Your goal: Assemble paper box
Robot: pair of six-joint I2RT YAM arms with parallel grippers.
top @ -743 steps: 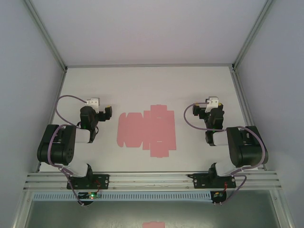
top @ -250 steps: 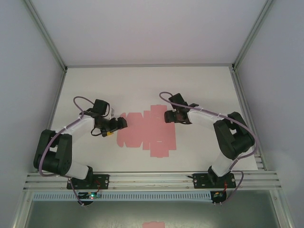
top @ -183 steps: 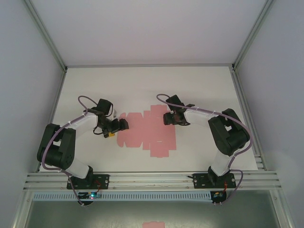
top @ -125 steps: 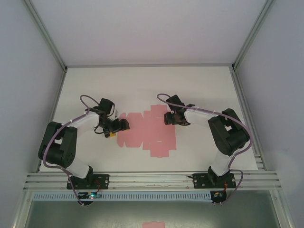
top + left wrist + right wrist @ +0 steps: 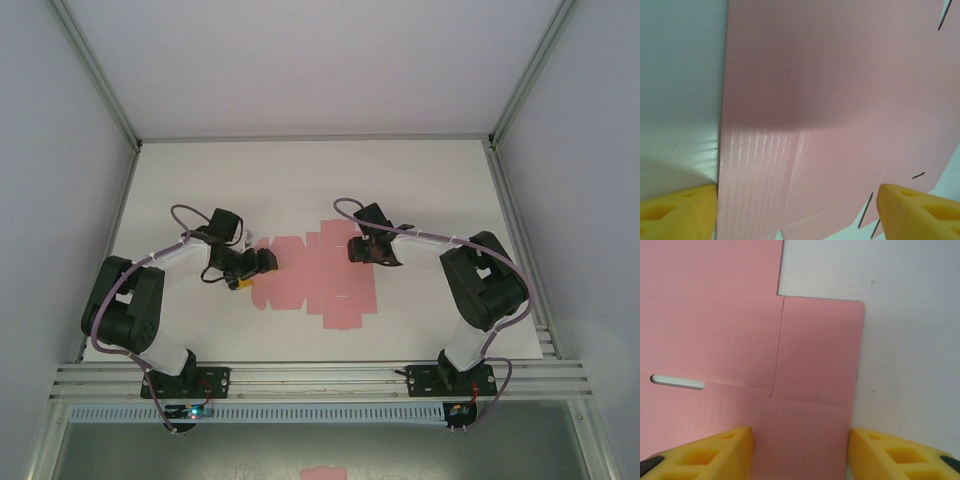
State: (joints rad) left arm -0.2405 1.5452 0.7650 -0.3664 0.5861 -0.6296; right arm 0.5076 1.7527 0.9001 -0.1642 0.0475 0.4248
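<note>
white table [image 5: 300,170], pale walls; we see left gripper [image 5: 264,262] wide, right gripper [image 5: 356,251] narrower, both empty above the paper box [image 5: 320,280].

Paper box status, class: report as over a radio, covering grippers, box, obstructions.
Left gripper open, low over the card's left edge. Right gripper open, astride a far-right flap. Paper box flat, unfolded, on the table. No obstruction seen.

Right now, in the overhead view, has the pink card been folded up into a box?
No, the paper box lies flat on the table as an unfolded cut-out sheet.
</note>
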